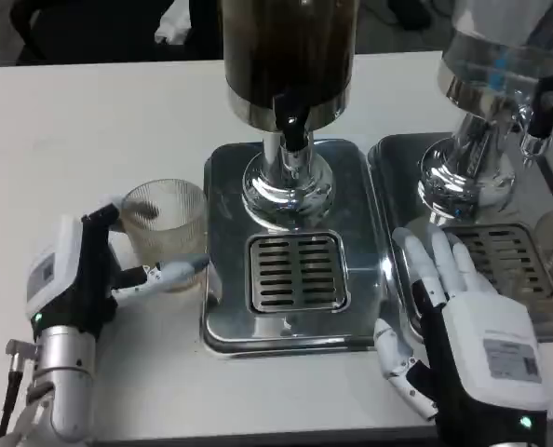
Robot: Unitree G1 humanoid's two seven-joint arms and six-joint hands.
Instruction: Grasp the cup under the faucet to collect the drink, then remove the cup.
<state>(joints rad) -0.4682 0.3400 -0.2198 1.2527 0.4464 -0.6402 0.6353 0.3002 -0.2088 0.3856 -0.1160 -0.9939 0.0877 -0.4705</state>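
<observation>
A clear ribbed glass cup [167,231] stands upright just left of the steel drip tray [222,317], and looks empty. My left hand [79,275] holds it from the left, with the thumb across its front and fingers behind. The black faucet [292,123] hangs from the dark drink dispenser [288,51], above the tray's slotted grate [297,272], to the right of the cup. My right hand [465,312] lies open with its fingers spread, over the gap between the two trays, and holds nothing.
A second dispenser [486,102] with its own tap [537,116] and steel tray [537,321] stands at the right, close under my right hand's fingertips. White table [90,121] stretches to the left and behind the cup.
</observation>
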